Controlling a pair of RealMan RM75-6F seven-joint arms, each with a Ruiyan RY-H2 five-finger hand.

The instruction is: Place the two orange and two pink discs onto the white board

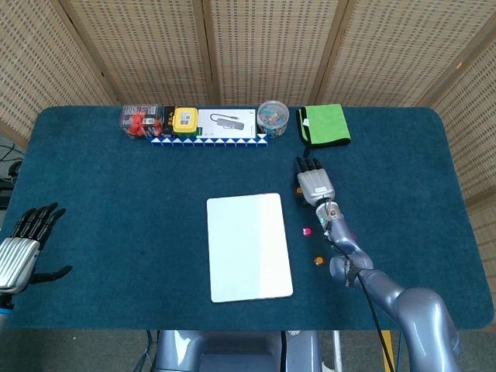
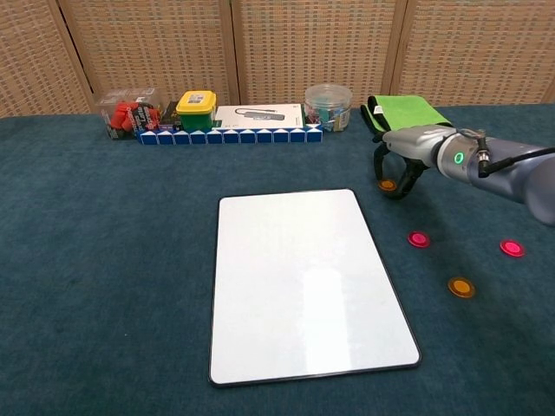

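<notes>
Raised above the table's left edge, the left hand is empty, fingers spread. The white board sits centre, bare. Right of it, the right hand arches, fingers apart, around one orange disc; two pink discs and another orange disc lie on the cloth nearby.

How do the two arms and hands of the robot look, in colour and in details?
The right arm is smooth silver-grey metal, with a thin black cable along it and a small green ring light near the wrist. The right hand has a silver back and black fingers. The left hand looks alike: ribbed silver back, black fingers.
</notes>
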